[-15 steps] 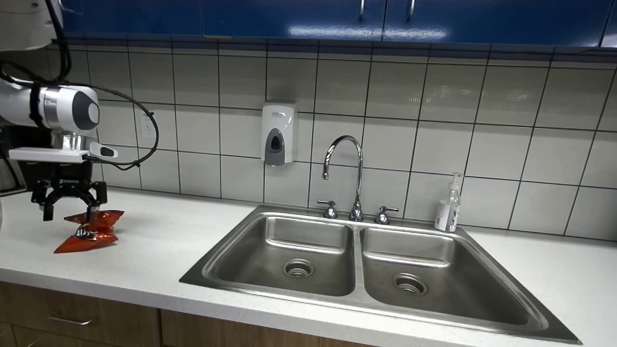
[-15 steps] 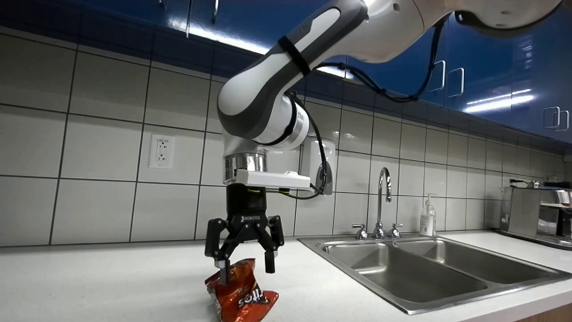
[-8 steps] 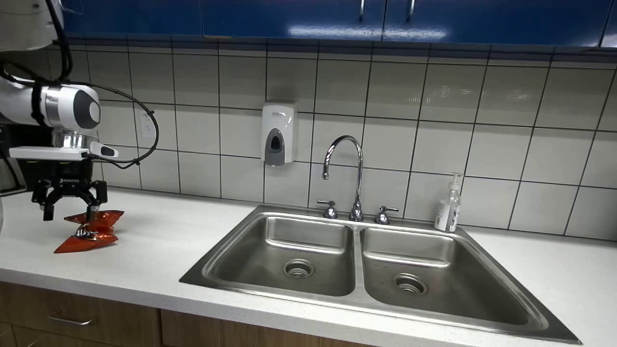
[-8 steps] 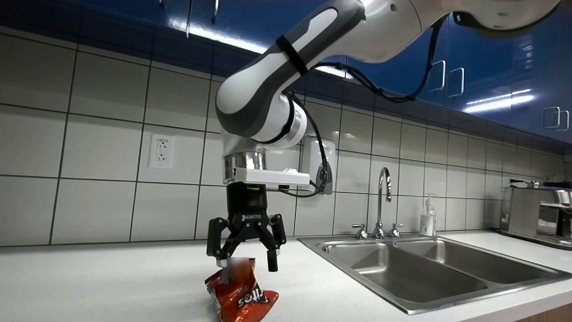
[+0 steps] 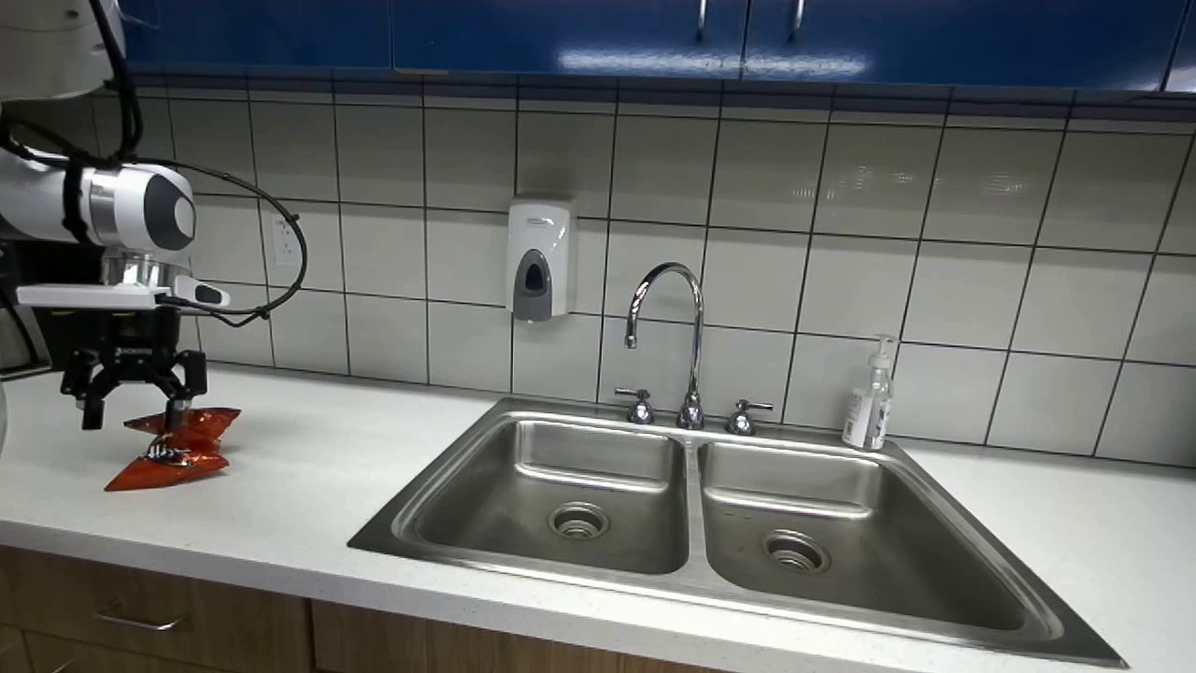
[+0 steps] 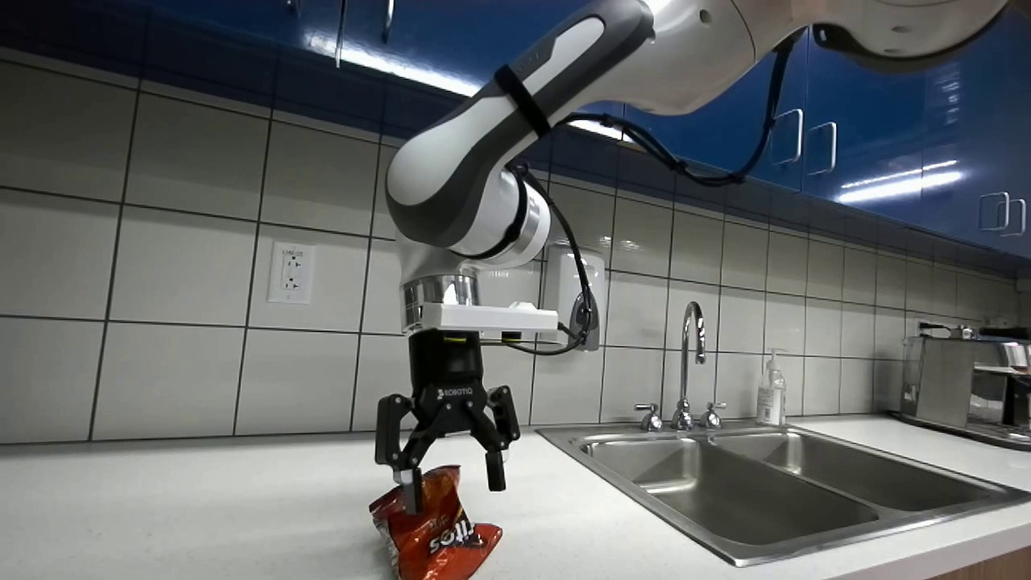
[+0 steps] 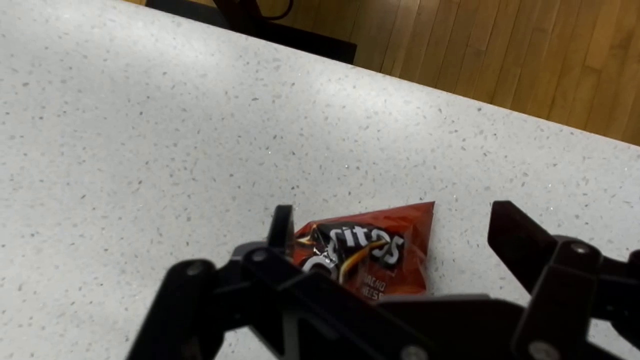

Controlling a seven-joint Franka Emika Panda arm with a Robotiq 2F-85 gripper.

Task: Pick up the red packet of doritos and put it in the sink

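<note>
The red Doritos Nacho Cheese packet is lying crumpled on the speckled white countertop, and the Robotiq gripper is standing wide over it, holding nothing. Its 2 fingertips are straddling the packet unevenly: in the wrist view 1 is sitting at the foil's left end, touching or just beside it (cannot tell which), the other well apart. Closing would probably be shoving the packet sideways; a shallow bite on slick foil could be letting it slip mid-carry. The gripper is hanging down at a tilt, the Franka Panda forearm sloping to it from upper right in an exterior view. Farther right in both exterior views, the 2-bowl stainless-steel sink is lying well apart.
</note>
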